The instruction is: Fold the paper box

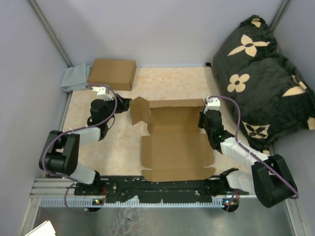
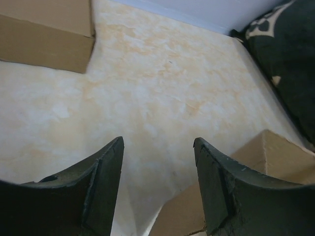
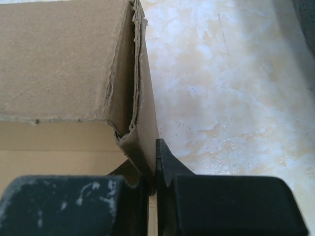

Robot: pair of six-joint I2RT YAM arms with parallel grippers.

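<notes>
The box lies opened out on the table. Its near half is a flat panel with small tabs at the corners. Its far half has walls partly raised: a back wall stands up, and a flap at the far-left corner tilts up and outward.

The right gripper is at the box's right wall, near the far-right corner. In the right wrist view its fingers are pinched together on the edge of that wall, one on the inner side of the box and one on the outer side, with the cardboard clamped between them. Just past the pinch, the corner of the box shows a doubled layer of cardboard with a ragged cut edge.

The left gripper is just left of the box, beside the tilted flap and apart from it. Its jaws stand wide apart with only bare table between them, so it grips nothing. In the left wrist view, the flap's edge shows beyond the right-hand finger.

A closed carton lies beyond the box's far-left corner, well apart from it. A grey cloth lies farther left of the box again. A black pillow with beige flowers fills the space to the right of the box and beyond it.
</notes>
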